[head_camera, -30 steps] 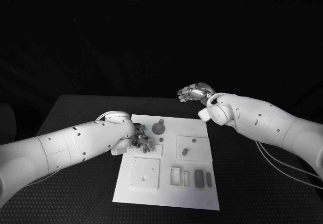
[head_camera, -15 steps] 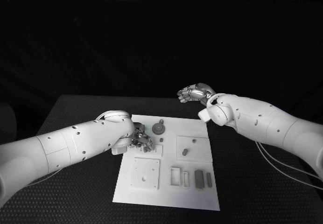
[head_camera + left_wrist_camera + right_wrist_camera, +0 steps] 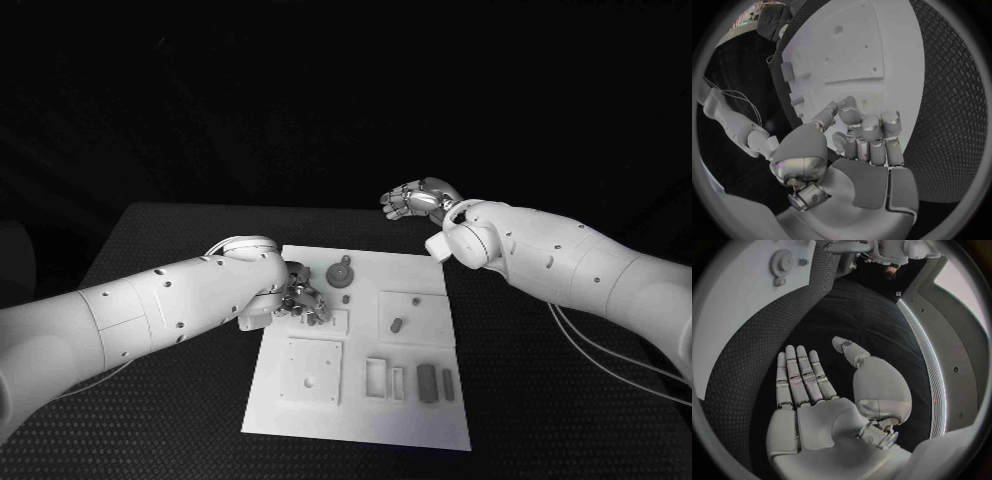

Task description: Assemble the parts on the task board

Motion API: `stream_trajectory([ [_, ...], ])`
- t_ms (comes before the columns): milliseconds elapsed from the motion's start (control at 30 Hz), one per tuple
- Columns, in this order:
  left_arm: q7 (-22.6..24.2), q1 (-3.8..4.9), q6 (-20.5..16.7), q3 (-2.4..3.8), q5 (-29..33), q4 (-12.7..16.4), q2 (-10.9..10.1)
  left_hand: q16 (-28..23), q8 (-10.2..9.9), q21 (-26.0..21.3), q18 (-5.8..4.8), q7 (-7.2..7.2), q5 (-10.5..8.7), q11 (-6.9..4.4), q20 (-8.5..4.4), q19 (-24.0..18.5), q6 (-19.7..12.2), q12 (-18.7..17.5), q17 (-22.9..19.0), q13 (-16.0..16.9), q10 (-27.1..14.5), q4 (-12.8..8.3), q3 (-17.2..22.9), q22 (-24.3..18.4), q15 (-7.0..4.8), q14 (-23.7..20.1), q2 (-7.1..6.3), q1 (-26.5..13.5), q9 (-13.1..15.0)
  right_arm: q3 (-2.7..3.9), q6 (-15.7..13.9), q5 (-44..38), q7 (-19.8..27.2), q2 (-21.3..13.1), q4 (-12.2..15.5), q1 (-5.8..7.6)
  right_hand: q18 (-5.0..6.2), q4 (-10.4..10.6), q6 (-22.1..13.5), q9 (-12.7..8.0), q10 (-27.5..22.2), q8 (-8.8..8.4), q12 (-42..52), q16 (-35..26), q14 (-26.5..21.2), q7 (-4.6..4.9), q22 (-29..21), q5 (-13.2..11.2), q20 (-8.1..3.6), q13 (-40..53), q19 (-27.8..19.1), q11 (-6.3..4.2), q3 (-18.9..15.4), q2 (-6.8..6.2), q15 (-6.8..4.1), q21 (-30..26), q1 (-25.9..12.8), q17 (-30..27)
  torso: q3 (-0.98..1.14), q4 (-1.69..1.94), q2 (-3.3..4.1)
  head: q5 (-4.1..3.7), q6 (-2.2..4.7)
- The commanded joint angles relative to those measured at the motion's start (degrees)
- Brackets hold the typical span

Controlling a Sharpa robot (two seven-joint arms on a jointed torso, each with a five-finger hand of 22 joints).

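Left robot hand (image 3: 300,301) over task board (image 3: 364,415)

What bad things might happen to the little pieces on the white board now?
1. The left hand hangs low over the task board with fingers curled, close to the gear-shaped part. It might bump that part or a nearby one out of place.
2. Whether the left hand holds a part cannot be told; if it does, the part might slip out.
3. The right hand is low, open, beyond the board's far edge, so it likely cannot steady the board if it slides.
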Motion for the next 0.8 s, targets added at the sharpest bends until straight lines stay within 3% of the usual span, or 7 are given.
stream_trajectory([
  [33, -0.07, 0.03, 0.92, 0.02, 0.42, -0.02, 0.14, -0.27, -0.30, -0.32, 0.66, 0.78, 0.14, 0.32, -6.75, -0.18, -1.01, -0.01, -0.03, -0.08, -0.02, -0.59, 0.64, -0.06, 0.50, 0.12, 0.70, 1.32, -0.16, -0.01, 0.88, -0.13, 0.31, -0.01, 0.08, -0.02, -1.11, -0.10, 0.02, -0.07, 0.40, 0.22, -0.23, 0.03, -0.53, 1.93, 0.06, 0.24, 0.05, 0.09, -0.49, 0.19, -0.13, -0.01, 0.04, -0.21, -0.34, -0.05, 0.00, 0.00, 0.04, 0.03, -0.04],
  [400, 0.04, 0.03, 0.12, 0.02, 0.63, -0.15, 0.15, -0.32, -0.30, -0.18, 0.38, 0.97, 2.67, 0.53, -6.60, -0.18, -1.00, -0.07, 0.07, -0.21, 0.00, -1.83, 1.51, -0.04, 0.72, 0.17, 3.57, 3.40, -0.60, -0.03, 0.94, -0.13, 0.29, 0.03, 0.08, -0.02, -1.11, -0.08, 0.01, -0.09, 0.41, 0.23, -0.26, 0.03, -0.54, 1.96, 0.09, 0.24, 0.06, 0.09, -0.48, 0.19, -0.13, 0.01, 0.04, -0.24, -0.36, -0.07, -0.04, -0.03, 0.03, 0.02, -0.06],
  [467, 0.11, 0.03, 0.05, 0.03, 1.17, -0.17, 0.10, -0.31, -0.26, -0.15, 0.31, 1.01, 3.46, 0.56, -6.56, -0.21, -0.97, -0.06, 0.11, -0.23, 0.01, -2.03, 1.68, -0.03, 0.76, 0.19, 4.65, 3.75, -0.67, -0.03, 0.94, -0.13, 0.29, 0.03, 0.05, -0.02, -1.11, -0.08, 0.02, -0.09, 0.42, 0.23, -0.26, 0.03, -0.54, 1.96, 0.09, 0.24, 0.06, 0.09, -0.48, 0.19, -0.13, 0.01, 0.04, -0.24, -0.36, -0.07, -0.04, -0.02, 0.00, 0.01, -0.08],
  [567, 0.29, 0.03, 0.17, 0.03, 2.40, -0.26, 0.09, -0.27, -0.09, -0.07, 0.19, 1.01, 5.98, 0.58, -6.49, -0.33, -0.72, -0.04, 0.18, -0.29, 0.04, -2.46, 2.14, 0.02, 0.83, 0.20, 7.39, 4.43, -0.78, -0.04, 0.95, -0.13, 0.26, -0.01, 0.11, -0.02, -1.11, -0.06, 0.02, -0.09, 0.42, 0.23, -0.27, 0.03, -0.54, 1.96, 0.10, 0.24, 0.06, 0.09, -0.48, 0.19, -0.13, 0.01, 0.04, -0.25, -0.37, -0.07, -0.02, 0.01, -0.01, 0.01, -0.09],
  [633, 0.31, 0.03, 0.48, 0.03, 3.27, -0.34, 0.11, -0.26, 0.04, 0.00, 0.11, 0.97, 6.36, 0.53, -6.44, -0.40, -0.48, -0.04, 0.21, -0.31, 0.01, -2.74, 2.15, 0.07, 0.81, 0.18, 8.15, 4.56, -0.80, -0.05, 0.94, -0.13, 0.26, 0.02, 0.11, -0.02, -1.11, -0.06, 0.02, -0.10, 0.43, 0.24, -0.27, 0.04, -0.54, 1.97, 0.11, 0.24, 0.06, 0.09, -0.48, 0.19, -0.13, 0.02, 0.04, -0.26, -0.38, -0.08, -0.01, 0.01, 0.00, 0.03, -0.11],
  [800, 0.36, 0.04, 1.64, 0.04, 4.02, -0.45, 0.21, -0.26, 0.08, 0.02, 0.05, 0.94, 6.44, 0.51, -6.40, -0.46, -0.38, -0.06, 0.23, -0.33, -0.02, -2.81, 2.20, 0.09, 0.80, 0.15, 8.83, 4.60, -0.84, -0.05, 0.97, -0.13, 0.27, 0.02, 0.12, -0.02, -1.11, -0.05, 0.02, -0.10, 0.43, 0.24, -0.28, 0.04, -0.54, 1.97, 0.11, 0.25, 0.06, 0.09, -0.48, 0.19, -0.13, 0.02, 0.05, -0.26, -0.39, -0.08, 0.01, -0.03, 0.00, 0.07, -0.12],
])
